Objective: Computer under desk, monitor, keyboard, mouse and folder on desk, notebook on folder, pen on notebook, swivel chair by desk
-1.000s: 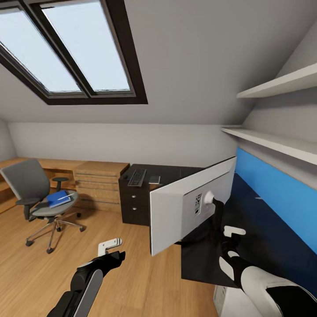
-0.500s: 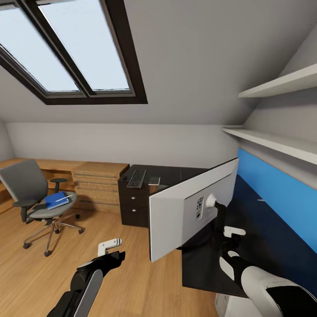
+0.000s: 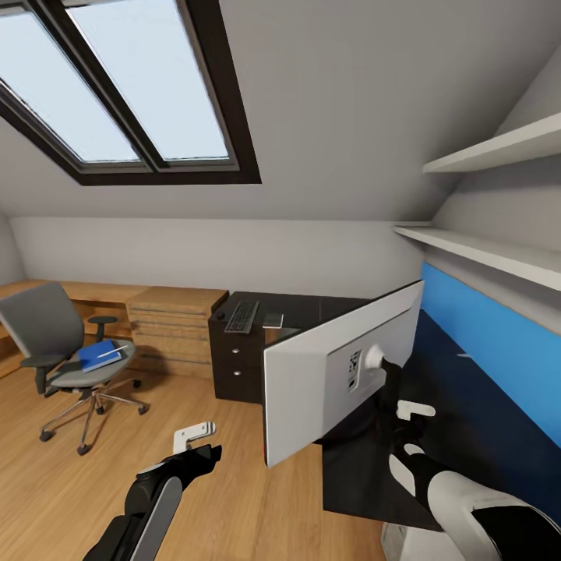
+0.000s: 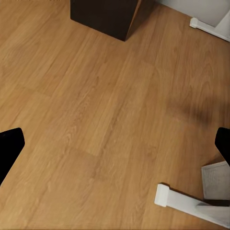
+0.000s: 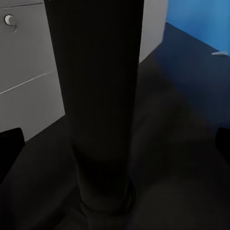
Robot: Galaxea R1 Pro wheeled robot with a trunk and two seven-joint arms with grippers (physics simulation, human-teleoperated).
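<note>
- Head view: the monitor (image 3: 327, 382), seen from its pale grey back, stands at centre right of the frame on the glossy black desk (image 3: 467, 421), so that part of the task looks met.
- The keyboard (image 3: 242, 315) lies at the desk's far end, centre of the frame, with the small grey notebook (image 3: 273, 319) just beside it. Both are well apart from the monitor and probably need moving closer.
- The swivel chair (image 3: 58, 351) sits at centre left on the wooden floor (image 3: 249, 499), well apart from the desk. The blue folder (image 3: 100, 354) lies on its seat with a thin white pen (image 3: 118, 348) on top. These steps appear left to do.
- The right gripper (image 3: 399, 425) hangs at lower right, just behind the monitor's stem. The left gripper (image 3: 196, 440) hangs at lower centre left above the floor, away from everything.
- Left wrist view: two dark fingertips (image 4: 9, 151) sit at opposite edges, spread wide with nothing between them, over bare floor. A white desk leg (image 4: 191, 203) shows at lower right.
- Right wrist view: the monitor's black stem fills the middle. Fingertips (image 5: 10, 136) stand wide apart at the edges, either side of the stem without clamping it.
</note>
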